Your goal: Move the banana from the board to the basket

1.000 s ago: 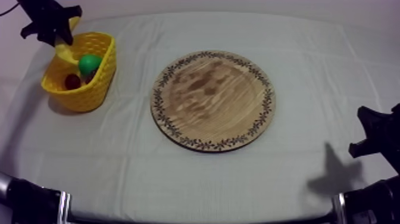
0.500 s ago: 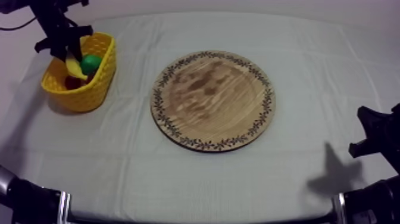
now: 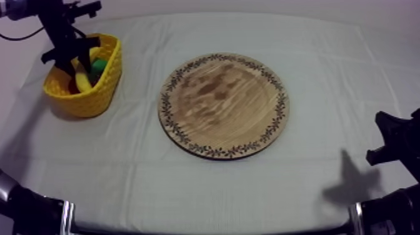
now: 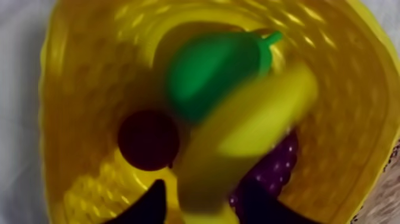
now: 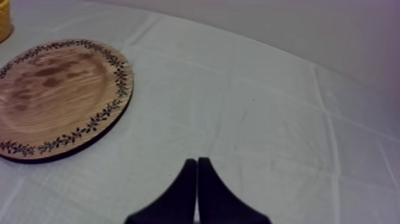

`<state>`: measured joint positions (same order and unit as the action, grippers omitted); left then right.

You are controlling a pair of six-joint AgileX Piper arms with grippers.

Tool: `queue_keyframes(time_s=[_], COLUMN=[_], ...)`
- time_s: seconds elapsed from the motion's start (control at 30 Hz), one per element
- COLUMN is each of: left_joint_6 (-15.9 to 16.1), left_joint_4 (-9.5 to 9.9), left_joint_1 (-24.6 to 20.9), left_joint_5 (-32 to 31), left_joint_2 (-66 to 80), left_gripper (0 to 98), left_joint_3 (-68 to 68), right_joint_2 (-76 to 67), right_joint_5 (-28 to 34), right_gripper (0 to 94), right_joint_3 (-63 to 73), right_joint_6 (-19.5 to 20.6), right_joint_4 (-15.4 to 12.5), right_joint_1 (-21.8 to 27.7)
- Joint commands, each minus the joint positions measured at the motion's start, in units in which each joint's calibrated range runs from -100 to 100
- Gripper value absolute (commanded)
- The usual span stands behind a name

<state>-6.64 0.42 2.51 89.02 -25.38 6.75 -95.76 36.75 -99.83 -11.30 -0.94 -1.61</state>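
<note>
The banana (image 3: 82,79) (image 4: 250,119) lies tilted inside the yellow basket (image 3: 103,94) (image 4: 83,71) at the table's far left, resting over a green pear (image 3: 97,65) (image 4: 208,71). My left gripper (image 3: 66,55) (image 4: 203,186) hangs just above the basket, open, its fingers apart on either side of the banana's near end with small gaps showing. The round wooden board (image 3: 224,105) (image 5: 53,95) in the middle of the table is bare. My right gripper (image 3: 392,142) (image 5: 196,164) rests low at the right, shut on nothing.
A small red fruit (image 4: 149,140) and purple grapes (image 4: 275,170) lie on the basket floor beside the pear. Open grey-white cloth (image 3: 337,69) surrounds the board.
My left gripper came down over the basket and its fingers parted. The banana, held a second ago, has dropped lower among the fruit. The right arm has not moved.
</note>
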Motion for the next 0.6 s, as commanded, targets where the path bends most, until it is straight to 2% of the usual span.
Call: queue_keyframes(time_s=[0.0, 0.1, 0.23, 0.4, 0.57], left_joint_6=[-0.1, -0.01, 0.25, 0.26, -0.03], left_joint_4=[-0.11, -0.46, -1.01, -1.26, -1.18], left_joint_1=[-0.19, -0.41, -0.44, 0.07, 1.28], left_joint_5=[-0.01, -0.2, -0.72, -1.24, -2.72], left_joint_2=[-0.03, 0.13, 1.02, 4.18, 10.1], left_gripper=[71.8, 83.4, 91.6, 93.4, 87.3], left_joint_3=[0.04, 0.12, 0.16, 0.87, 3.3], right_joint_2=[0.0, 0.0, 0.0, 0.0, 0.0], right_joint_5=[0.03, 0.03, 0.03, 0.03, 0.03], right_gripper=[0.3, 0.3, 0.3, 0.3, 0.3], right_joint_3=[-0.05, -0.05, -0.05, -0.05, -0.05], right_joint_6=[-0.01, -0.01, 0.01, 0.03, 0.04], right_joint_4=[-0.02, -0.02, -0.02, -0.02, -0.02], right_joint_1=[0.01, 0.01, 0.01, 0.01, 0.01])
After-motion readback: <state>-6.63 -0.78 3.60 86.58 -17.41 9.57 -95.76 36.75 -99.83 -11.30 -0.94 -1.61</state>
